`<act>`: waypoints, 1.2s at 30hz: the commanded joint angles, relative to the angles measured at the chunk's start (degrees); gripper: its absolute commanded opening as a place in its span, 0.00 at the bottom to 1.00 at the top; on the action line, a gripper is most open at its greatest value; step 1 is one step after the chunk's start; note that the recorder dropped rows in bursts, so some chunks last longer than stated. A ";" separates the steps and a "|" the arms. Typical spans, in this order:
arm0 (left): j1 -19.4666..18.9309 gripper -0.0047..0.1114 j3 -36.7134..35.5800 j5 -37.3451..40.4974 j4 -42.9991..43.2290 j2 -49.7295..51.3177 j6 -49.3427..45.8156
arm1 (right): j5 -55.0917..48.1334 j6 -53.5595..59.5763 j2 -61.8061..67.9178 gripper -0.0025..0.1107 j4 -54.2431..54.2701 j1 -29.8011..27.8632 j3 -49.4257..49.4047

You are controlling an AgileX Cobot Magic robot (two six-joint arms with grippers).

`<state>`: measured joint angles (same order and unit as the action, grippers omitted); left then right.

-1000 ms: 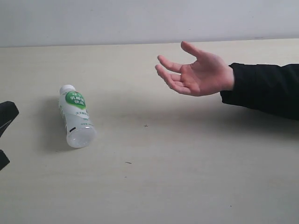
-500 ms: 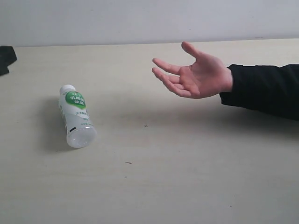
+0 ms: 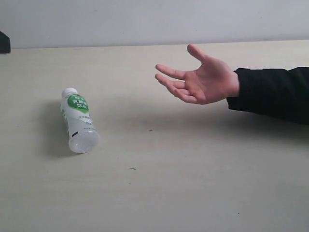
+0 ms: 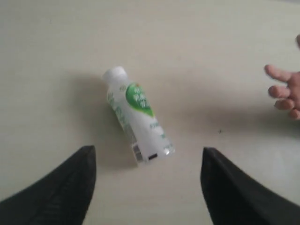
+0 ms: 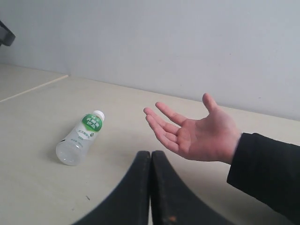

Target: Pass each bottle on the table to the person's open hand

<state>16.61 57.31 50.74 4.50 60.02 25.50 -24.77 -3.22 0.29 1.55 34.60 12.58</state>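
Observation:
One white-capped bottle (image 3: pixel 78 126) (image 4: pixel 136 113) (image 5: pixel 80 138) with a green-marked label lies on its side on the pale beige table (image 3: pixel 183 183), at the left. No other bottle is in view. The person's open hand (image 3: pixel 197 79) (image 5: pixel 194 131), palm up on a black-sleeved arm, hovers over the table at the right; its fingertips (image 4: pixel 283 90) show in the left wrist view. My left gripper (image 4: pixel 147 154) hangs above the bottle with its fingers (image 4: pixel 61 187) wide apart and nothing between them. My right gripper (image 5: pixel 151 157) has its two black fingers pressed together, empty, in front of the hand.
A pale wall (image 3: pixel 145 21) runs behind the table's far edge. A dark bit of the left arm (image 3: pixel 4 42) shows at the exterior view's left edge. Small dark specks (image 3: pixel 150 129) mark the tabletop between bottle and hand.
The dark left arm part rose from the lower left edge to the upper left edge of the exterior view. The hand drifted slightly left. The bottle stayed put.

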 commanded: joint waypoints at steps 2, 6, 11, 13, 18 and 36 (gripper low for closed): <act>-0.05 0.60 5.32 8.72 -2.43 9.86 7.90 | 0.56 0.07 -0.29 0.02 -0.01 -0.03 -0.18; -0.05 0.60 6.02 10.96 -6.23 19.09 8.46 | 0.56 0.07 -0.29 0.02 -0.01 -0.03 -0.18; -0.05 0.60 9.28 10.90 -12.49 29.01 1.37 | 0.56 0.07 -0.29 0.02 -0.01 -0.03 -0.18; -0.05 0.58 10.50 10.57 -13.78 31.76 -3.66 | 0.56 0.07 -0.29 0.02 -0.01 -0.03 -0.18; -0.05 0.39 10.85 7.97 -18.07 34.24 -4.14 | 0.56 0.07 -0.29 0.02 -0.01 -0.03 -0.18; -2.04 0.80 14.00 5.14 -24.39 38.88 0.69 | 0.56 0.07 -0.29 0.02 -0.01 -0.03 -0.18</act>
<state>14.87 70.81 57.81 -18.87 98.88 27.44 -24.77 -3.22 0.29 1.55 34.60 12.58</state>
